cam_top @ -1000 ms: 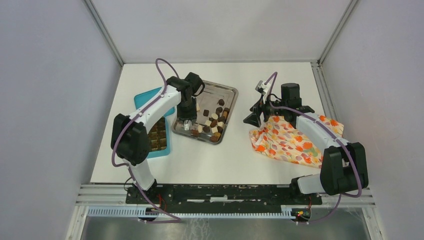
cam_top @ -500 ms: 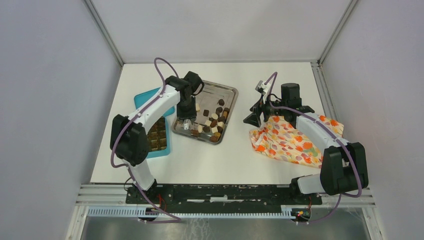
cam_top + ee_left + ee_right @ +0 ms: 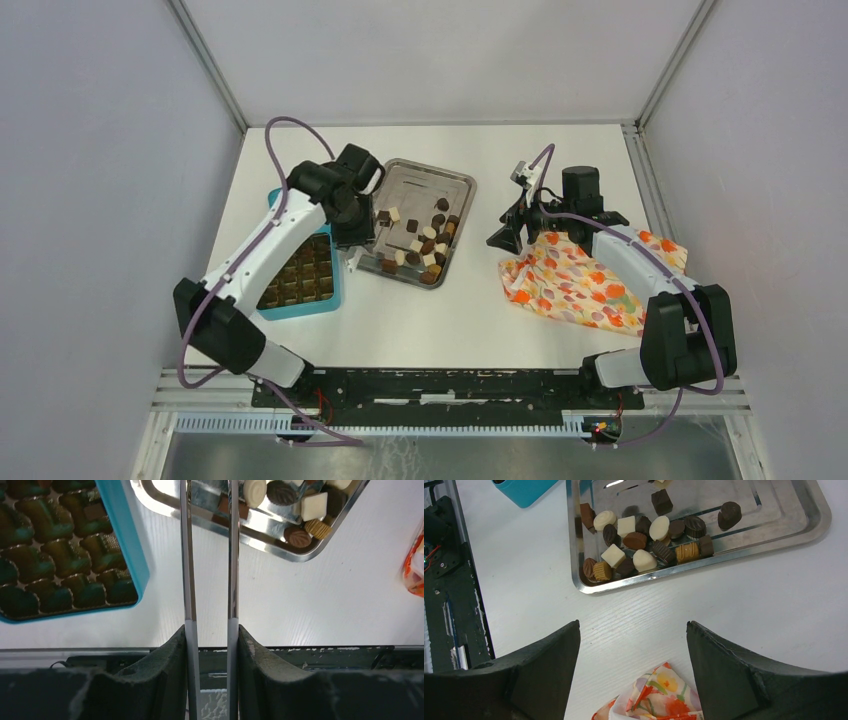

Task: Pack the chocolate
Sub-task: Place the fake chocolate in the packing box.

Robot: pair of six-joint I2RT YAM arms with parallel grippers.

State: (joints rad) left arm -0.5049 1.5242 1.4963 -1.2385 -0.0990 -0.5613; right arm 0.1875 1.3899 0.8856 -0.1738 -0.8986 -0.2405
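Tweezers (image 3: 186,580), clamped in the left gripper (image 3: 209,645): blades apart and parallel, tips out of view, so any pinched piece cannot be confirmed. Chocolate (image 3: 634,540) lies loose in the steel tray (image 3: 420,178); empty compartments line the teal box (image 3: 126,540) just left of the tray. Risk: a rounded piece slipping from smooth blades, landing between tray and box.

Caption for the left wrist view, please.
Left pincer clamps long steel tongs above the white table, teal compartmented box at left, steel tray of mixed chocolates at upper right.
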